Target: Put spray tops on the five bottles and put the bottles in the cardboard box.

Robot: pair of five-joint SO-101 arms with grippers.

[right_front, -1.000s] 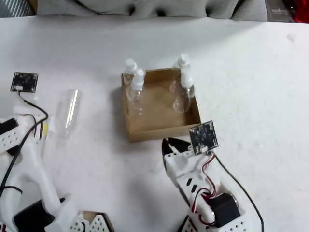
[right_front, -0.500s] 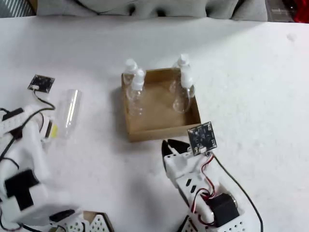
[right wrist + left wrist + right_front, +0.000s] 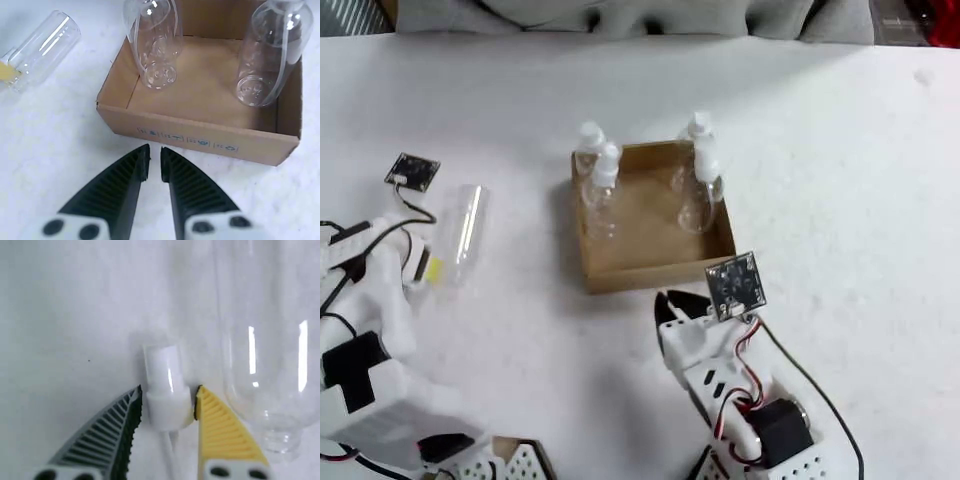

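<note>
As I judge it, the step in hand is fitting the last spray top (image 3: 167, 390). The left gripper (image 3: 168, 392) is clamped on the top's collar, with the grey finger (image 3: 115, 430) on one side and the yellow finger (image 3: 220, 430) on the other. The thin tube (image 3: 170, 452) trails back between them.

To do this well, hold by the collar and lift the top off the table (image 3: 840, 150). Line the tube up with the open mouth of the bare bottle (image 3: 265, 365) and feed it in straight. The bottle lies on its side and could roll, so the other arm may need to steady it.

That bottle lies just beside the yellow finger, well out from the left side of the box (image 3: 650, 272). The right gripper (image 3: 154, 162) sits just in front of the box's near wall, its fingers nearly together and holding nothing. Four capped bottles (image 3: 603, 190) stand inside the box.
</note>
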